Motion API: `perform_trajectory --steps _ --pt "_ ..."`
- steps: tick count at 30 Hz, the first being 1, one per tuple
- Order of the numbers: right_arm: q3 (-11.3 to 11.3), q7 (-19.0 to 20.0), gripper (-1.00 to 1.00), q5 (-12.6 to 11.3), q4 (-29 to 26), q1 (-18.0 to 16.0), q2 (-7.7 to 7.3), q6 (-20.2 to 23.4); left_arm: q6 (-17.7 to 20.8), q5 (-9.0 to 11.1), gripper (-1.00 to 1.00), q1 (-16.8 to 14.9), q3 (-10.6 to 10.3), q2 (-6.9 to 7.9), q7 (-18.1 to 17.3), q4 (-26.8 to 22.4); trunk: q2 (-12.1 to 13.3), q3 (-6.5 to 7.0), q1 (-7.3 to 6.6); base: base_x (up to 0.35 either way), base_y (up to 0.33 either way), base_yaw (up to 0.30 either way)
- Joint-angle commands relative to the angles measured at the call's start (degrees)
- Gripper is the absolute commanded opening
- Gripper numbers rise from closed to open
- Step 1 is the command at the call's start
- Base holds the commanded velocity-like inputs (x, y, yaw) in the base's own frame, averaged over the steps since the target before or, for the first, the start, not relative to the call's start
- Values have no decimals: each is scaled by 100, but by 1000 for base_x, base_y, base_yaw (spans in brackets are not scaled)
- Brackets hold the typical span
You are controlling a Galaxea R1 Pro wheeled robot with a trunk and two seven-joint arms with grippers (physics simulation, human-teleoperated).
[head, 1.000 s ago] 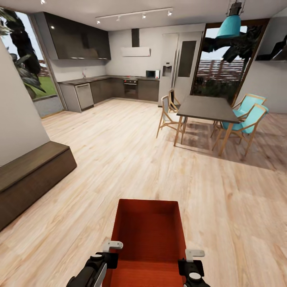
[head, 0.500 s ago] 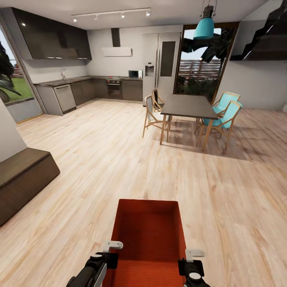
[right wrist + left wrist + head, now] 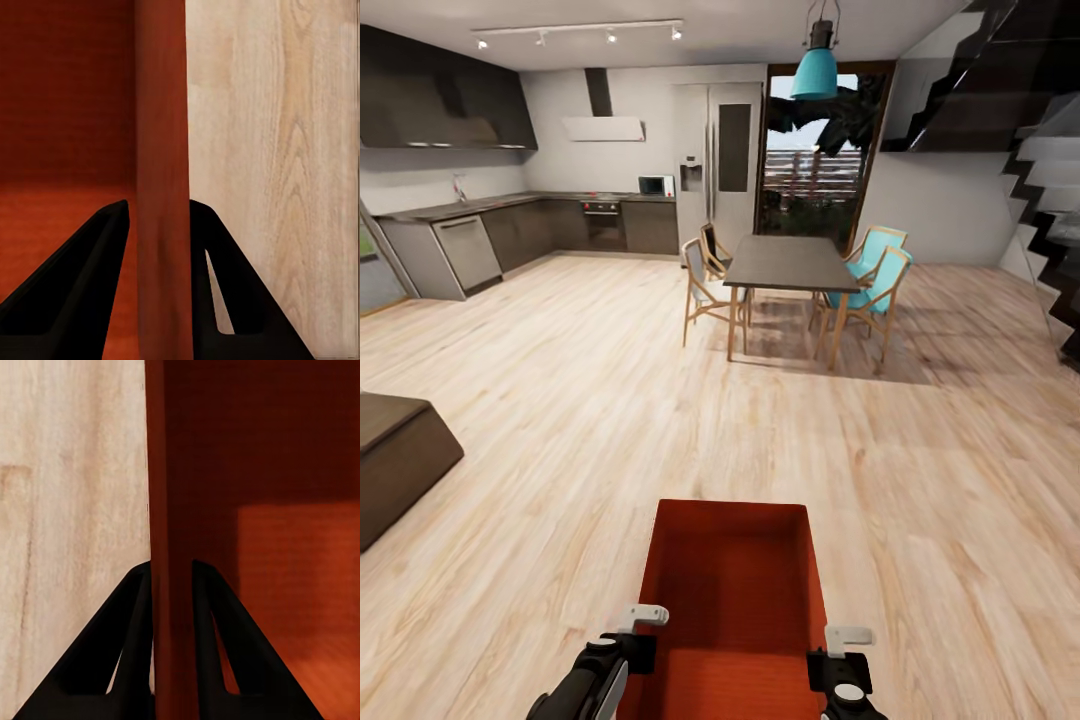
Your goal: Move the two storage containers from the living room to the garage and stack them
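Storage container [image 3: 732,590] at bottom centre of head view, carried above the wood-plank floor [image 3: 590,400]. Left gripper [image 3: 172,577] clamped on its left wall; right gripper [image 3: 159,214] clamped on its right wall. Dining table [image 3: 792,264] upper centre, kitchen counter [image 3: 510,205] upper left.

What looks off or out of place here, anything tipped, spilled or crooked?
Nothing stands out. The storage container sits level and empty between the left gripper and the right gripper, each clamped on a side wall. The dining table and chairs stand upright on the wood floor, with nothing spilled.
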Motion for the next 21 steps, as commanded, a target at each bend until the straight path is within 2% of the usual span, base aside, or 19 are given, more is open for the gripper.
perform_trajectory --steps 1,21 --pt "-82 -45 -100 22 -134 -14 -5 -2 34 -130 -100 5 -11 0 35 32 -3 -5 0 0 0 -256" --pt "-82 -45 -100 22 -134 -14 -9 -2 37 -133 -100 5 -11 -7 35 32 -3 -5 0 0 0 -261"
